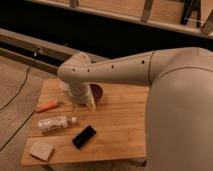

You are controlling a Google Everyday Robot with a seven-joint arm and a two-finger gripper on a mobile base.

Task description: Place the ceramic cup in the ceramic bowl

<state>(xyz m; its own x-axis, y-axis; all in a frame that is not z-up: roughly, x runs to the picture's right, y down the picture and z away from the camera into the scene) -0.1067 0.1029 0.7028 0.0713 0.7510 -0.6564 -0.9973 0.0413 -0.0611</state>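
Observation:
The dark maroon ceramic bowl (98, 92) sits at the back middle of the wooden table (125, 125), partly covered by my arm. My gripper (84, 100) points down at the end of the white arm, right beside the bowl's left side, and the wrist covers most of it. The white ceramic cup is hidden behind the arm. A pale shape (89, 103) at the gripper's lower end is above the bowl, overlapping its front-left rim only in the view; I cannot tell whether it is the cup.
An orange object (47, 106) lies at the table's left edge. A clear plastic bottle (55, 122) lies on its side in front of it. A black flat object (84, 136) and a pale block (41, 150) lie near the front edge. A cable (20, 90) runs across the floor at left.

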